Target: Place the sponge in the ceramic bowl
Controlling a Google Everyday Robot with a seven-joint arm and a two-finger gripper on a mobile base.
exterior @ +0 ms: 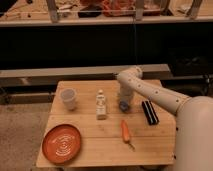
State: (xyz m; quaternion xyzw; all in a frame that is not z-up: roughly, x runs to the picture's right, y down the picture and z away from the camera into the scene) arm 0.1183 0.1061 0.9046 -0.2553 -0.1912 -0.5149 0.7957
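Your gripper (123, 102) is just above the light wooden table (90, 147), right of middle, squeezed fully closed on the small rectangular sponge (122, 106). The wide orange-red ceramic bowl with white rings (61, 143) sits well apart, at the front left corner.

Dimly, warmly lit from overhead; brightest along shelf (30, 20) at 12 o'clock, deep black below. Pale sheen on arm (155, 95); soft shadow under gripper (123, 104), just 3 o'clock of centre, on table (90, 137).
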